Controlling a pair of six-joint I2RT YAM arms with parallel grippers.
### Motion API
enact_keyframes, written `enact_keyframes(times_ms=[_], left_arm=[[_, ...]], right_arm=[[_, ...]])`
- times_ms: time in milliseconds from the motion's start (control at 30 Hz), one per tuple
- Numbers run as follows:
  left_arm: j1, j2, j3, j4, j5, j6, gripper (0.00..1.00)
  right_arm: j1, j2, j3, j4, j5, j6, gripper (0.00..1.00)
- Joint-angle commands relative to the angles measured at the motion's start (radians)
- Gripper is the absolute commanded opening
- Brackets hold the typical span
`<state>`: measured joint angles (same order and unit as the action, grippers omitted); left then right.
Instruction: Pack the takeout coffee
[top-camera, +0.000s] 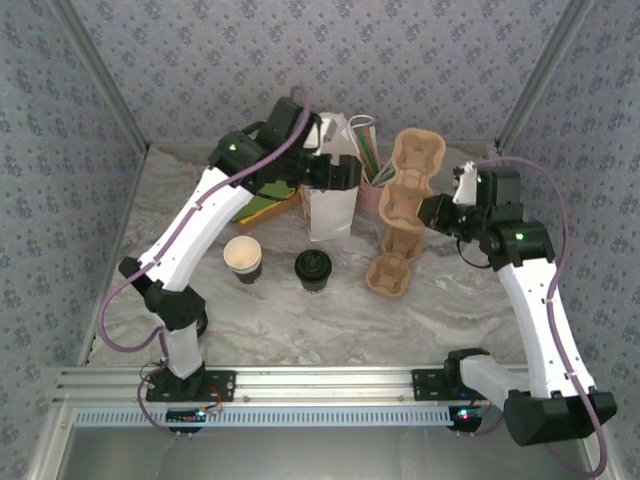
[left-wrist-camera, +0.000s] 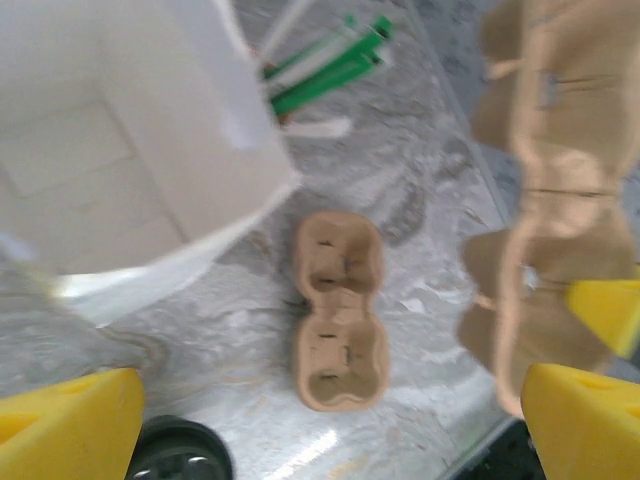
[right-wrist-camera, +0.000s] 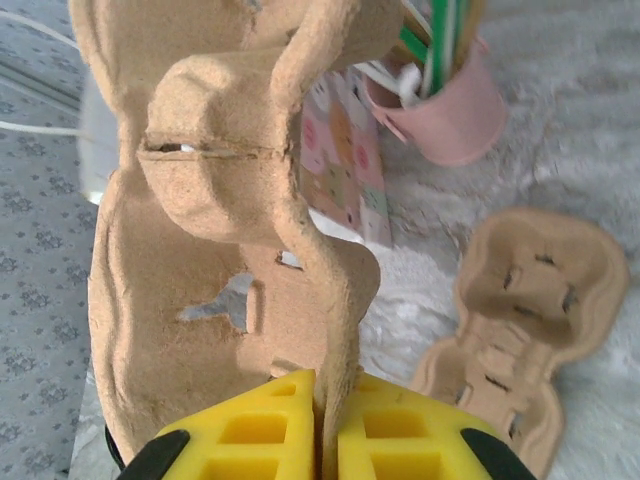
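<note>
The takeout coffee (top-camera: 313, 270) stands upright on the desk (top-camera: 300, 325) with its black lid on. It is just right of the lidless cup (top-camera: 243, 258) and in front of the white paper bag (top-camera: 330, 205). My left wrist camera catches a blurred dark arc of that lid, cut off at the bottom edge.

To the coffee's right the flat cup carrier (top-camera: 393, 270) lies with its pockets facing up. The right wrist frame clips its lower end.

My right pincer (right-wrist-camera: 320, 430) is pressed together on the thin edge of the upright cup carrier (right-wrist-camera: 230, 250), which I hold on end just beside the flat one. Its top runs out of the wrist frame, and I cannot tell whether its lower end touches the desk. Past it shows a strip of the bag's side printed with pastel squares, too blurred for me to read any lettering.

My left pincer (left-wrist-camera: 328, 425) is spread wide by the bag's open mouth, a yellow fingertip (left-wrist-camera: 70, 425) in each lower corner and nothing between them. From above, my left arm covers part of a green and yellow thing (top-camera: 265, 208) that I cannot identify.

Farthest back, a pink cup (right-wrist-camera: 450, 110) holds green and white straws (right-wrist-camera: 435, 30). From overhead it is mostly hidden behind the bag and the upright carrier.
</note>
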<state>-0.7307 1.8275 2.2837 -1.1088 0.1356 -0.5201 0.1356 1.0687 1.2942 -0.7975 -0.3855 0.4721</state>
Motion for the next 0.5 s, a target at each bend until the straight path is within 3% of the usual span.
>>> enact_keyframes(times_ms=[0, 300, 467], left_arm=[[0.065, -0.050, -0.012, -0.053, -0.060, 0.002, 0.97], [0.213, -0.091, -0.142, 0.026, -0.042, 0.004, 0.95], [0.249, -0.091, -0.184, 0.086, 0.001, 0.016, 0.86]], right_arm=[[0.056, 0.052, 0.118, -0.033, 0.091, -0.043, 0.11], [0.241, 0.286, 0.407, -0.058, 0.261, -0.141, 0.12], [0.312, 0.404, 0.535, -0.064, 0.325, -0.172, 0.12]])
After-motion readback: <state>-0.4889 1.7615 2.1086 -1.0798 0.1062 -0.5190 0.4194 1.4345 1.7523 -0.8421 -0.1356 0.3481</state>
